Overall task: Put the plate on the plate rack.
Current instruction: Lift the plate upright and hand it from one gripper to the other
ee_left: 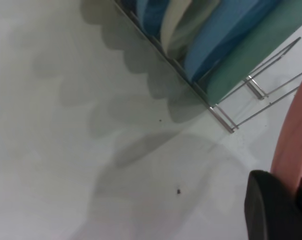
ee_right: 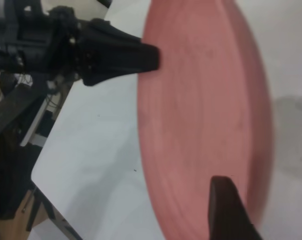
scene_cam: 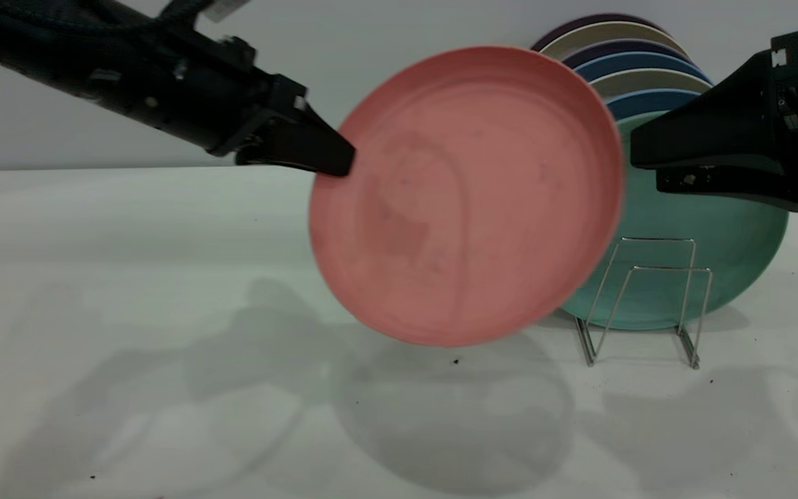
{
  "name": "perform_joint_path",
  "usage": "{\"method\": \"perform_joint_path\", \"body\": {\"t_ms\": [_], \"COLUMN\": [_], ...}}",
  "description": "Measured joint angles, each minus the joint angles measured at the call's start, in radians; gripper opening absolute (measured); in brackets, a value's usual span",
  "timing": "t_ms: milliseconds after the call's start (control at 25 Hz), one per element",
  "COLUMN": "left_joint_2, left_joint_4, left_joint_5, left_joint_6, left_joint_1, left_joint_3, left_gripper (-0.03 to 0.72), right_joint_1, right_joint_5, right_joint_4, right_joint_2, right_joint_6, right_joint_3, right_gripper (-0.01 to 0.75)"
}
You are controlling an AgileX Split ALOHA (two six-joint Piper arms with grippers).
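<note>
Above the white table (scene_cam: pixel 94 277), your left gripper (scene_cam: pixel 333 158) clamps the plate (scene_cam: pixel 465 194) aloft, near the plate rack (scene_cam: pixel 648 298), unracked yet; right gripper (scene_cam: pixel 638 149) grip unclear.

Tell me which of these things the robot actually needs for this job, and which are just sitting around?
Needed:
pink plate, held up at its edge by the left hand
wire rack
right hand, near the plate's other edge

Just there:
green plate and the other plates already racked
table
</note>
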Motion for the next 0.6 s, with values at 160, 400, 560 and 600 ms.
{"method": "perform_joint_path", "body": {"t_ms": [160,400,560,600], "left_joint_2": [0.0,0.0,0.0,0.0], "left_joint_4": [-0.041,-0.12,-0.131,-0.129], "left_joint_5": [-0.008,0.127,0.188,0.194], "left_joint_6": [0.006,0.022,0.032,0.036], "left_joint_1": [-0.038,-0.086,-0.087,-0.082], "left_joint_3": [0.0,-0.004,-0.005,-0.005], "left_gripper": [0.012,0.016,0.036,0.04], "right_joint_1": [0.0,0.0,0.0,0.0], "right_joint_5": [0.001,0.002,0.007,0.007], "right_joint_4": [0.0,0.0,-0.01,-0.021], "right_joint_2": [0.0,0.0,0.0,0.0], "right_joint_6": [0.0,0.0,0.002,-0.006], "right_joint_3": [0.0,-0.001,-0.001,-0.001], "right_gripper": [0.403,0.395,0.237,0.174]}}
